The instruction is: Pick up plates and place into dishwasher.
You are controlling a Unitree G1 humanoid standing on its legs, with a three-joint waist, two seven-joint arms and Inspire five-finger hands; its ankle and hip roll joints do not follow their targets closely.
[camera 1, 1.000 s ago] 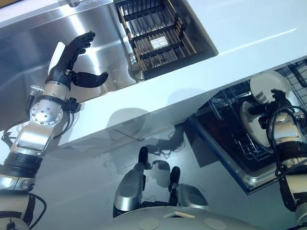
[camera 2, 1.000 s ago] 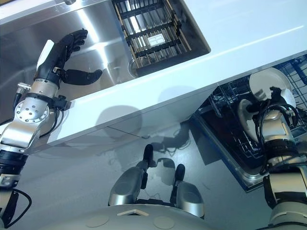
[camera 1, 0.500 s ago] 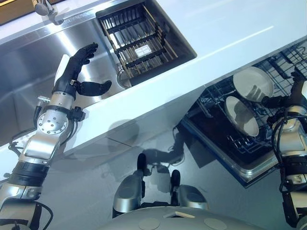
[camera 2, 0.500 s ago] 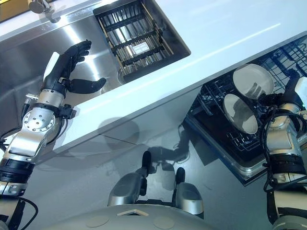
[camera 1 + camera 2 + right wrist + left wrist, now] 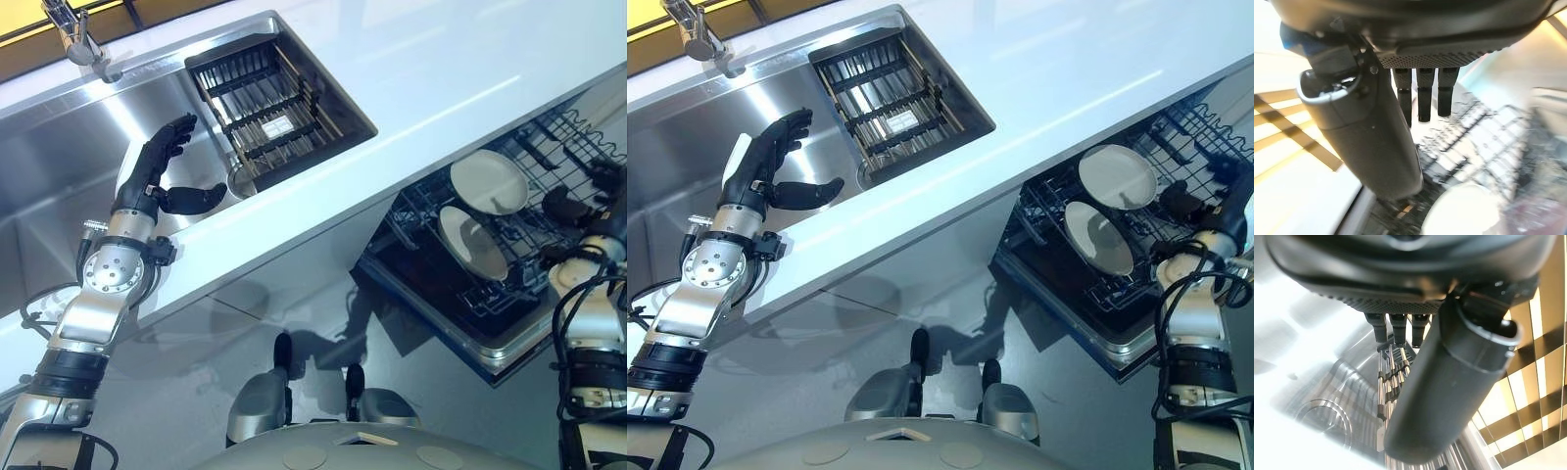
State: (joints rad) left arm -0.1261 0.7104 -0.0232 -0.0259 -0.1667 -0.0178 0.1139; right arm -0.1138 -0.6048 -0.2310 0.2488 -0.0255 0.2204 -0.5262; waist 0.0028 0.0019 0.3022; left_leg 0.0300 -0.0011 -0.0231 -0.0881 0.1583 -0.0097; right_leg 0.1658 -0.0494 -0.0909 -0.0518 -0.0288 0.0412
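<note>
- Here, two white plates [image 5: 488, 181] stand upright in the dishwasher rack [image 5: 549, 186]
- Right hand [image 5: 1181, 201] beside them, fingers straight, holding nothing
- Left hand [image 5: 157, 166] spread wide above the sink [image 5: 59, 147]

Two plates [image 5: 489, 181] [image 5: 472, 243] stand in the dishwasher rack [image 5: 549, 157], right of the sink [image 5: 59, 147].

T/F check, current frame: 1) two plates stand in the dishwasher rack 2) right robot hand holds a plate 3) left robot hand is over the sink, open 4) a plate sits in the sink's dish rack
1) True: two plates stand in the dishwasher rack.
2) False: the right robot hand is open and holds nothing.
3) True: the left robot hand is open over the sink.
4) False: the dish rack holds no plate.
</note>
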